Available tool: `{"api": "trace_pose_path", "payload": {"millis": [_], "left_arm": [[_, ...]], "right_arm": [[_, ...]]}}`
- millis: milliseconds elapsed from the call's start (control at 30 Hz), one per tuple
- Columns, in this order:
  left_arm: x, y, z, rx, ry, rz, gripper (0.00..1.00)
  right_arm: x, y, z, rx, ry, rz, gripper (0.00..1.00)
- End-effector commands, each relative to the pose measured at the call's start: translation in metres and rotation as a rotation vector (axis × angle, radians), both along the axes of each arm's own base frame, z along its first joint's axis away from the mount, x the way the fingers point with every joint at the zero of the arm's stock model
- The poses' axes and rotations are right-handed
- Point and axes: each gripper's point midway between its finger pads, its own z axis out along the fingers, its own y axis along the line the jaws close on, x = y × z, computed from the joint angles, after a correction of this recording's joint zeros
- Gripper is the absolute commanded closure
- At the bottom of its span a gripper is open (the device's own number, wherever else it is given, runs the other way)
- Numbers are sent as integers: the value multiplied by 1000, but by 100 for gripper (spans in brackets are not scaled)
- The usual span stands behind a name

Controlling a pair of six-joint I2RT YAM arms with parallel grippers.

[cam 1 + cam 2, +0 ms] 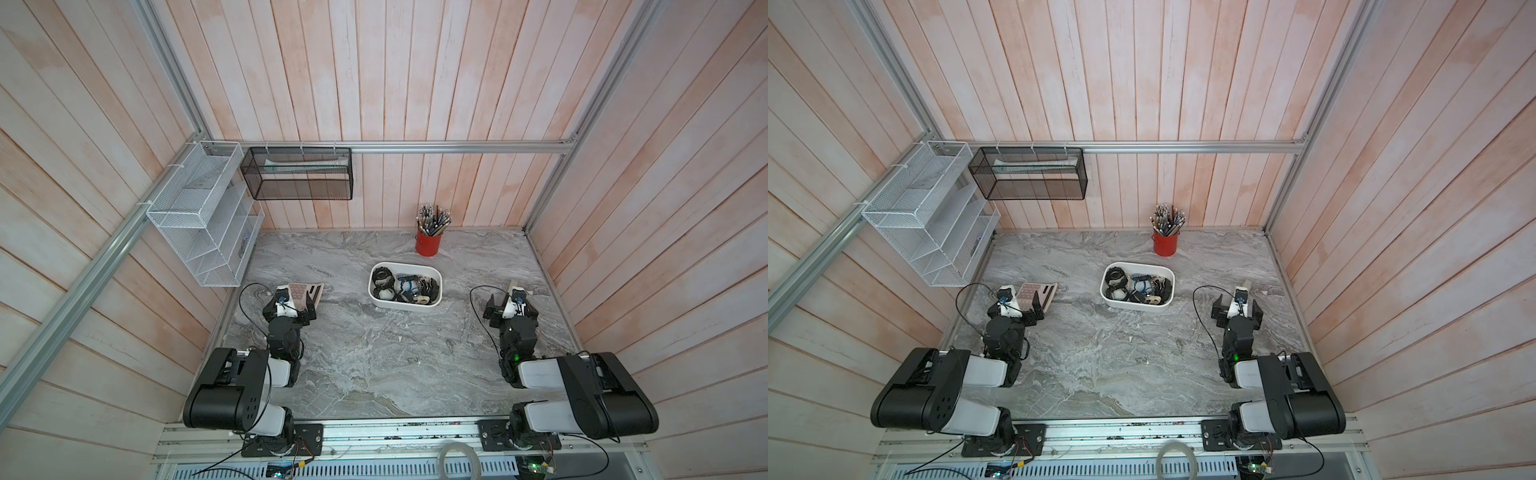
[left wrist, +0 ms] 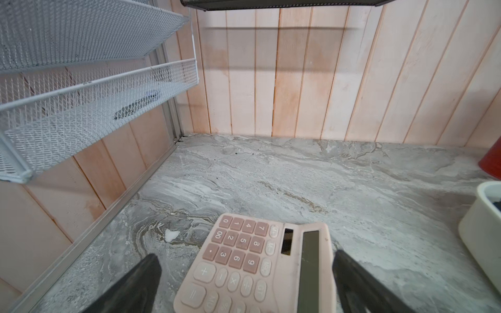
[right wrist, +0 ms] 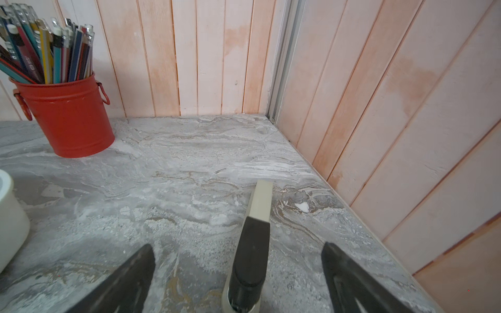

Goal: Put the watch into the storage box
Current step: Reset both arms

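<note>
Both top views: white storage box (image 1: 399, 304) near centre of table (image 1: 374, 353), holding several watches (image 1: 405, 286); red pen cup (image 1: 428, 243) at its 1 o'clock. Stapler (image 3: 253, 238), beige and black, on table at box's 3 o'clock, between wide-spread jaws of right gripper (image 3: 238, 248), not gripped. Left gripper (image 2: 245, 256) at box's 9 o'clock, jaws likewise apart, over pink calculator (image 2: 235, 271).
</note>
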Motion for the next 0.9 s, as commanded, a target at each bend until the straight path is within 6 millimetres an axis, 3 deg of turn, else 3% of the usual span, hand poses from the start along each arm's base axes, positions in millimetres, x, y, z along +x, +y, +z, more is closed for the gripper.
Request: {"api": "trace_pose_path", "payload": {"millis": [0,233,867], "left_arm": [[15,-6,9,-10,-25,-42,0],[24,0,6,-39,12,-44,0],[24,0,6,-40,10,-45,0]], "right_arm": [[9,-5,14,39,-98,10,2],[27,-5,4,66,-24,41,2],[28,-2,4,66,-19,64,2]]}}
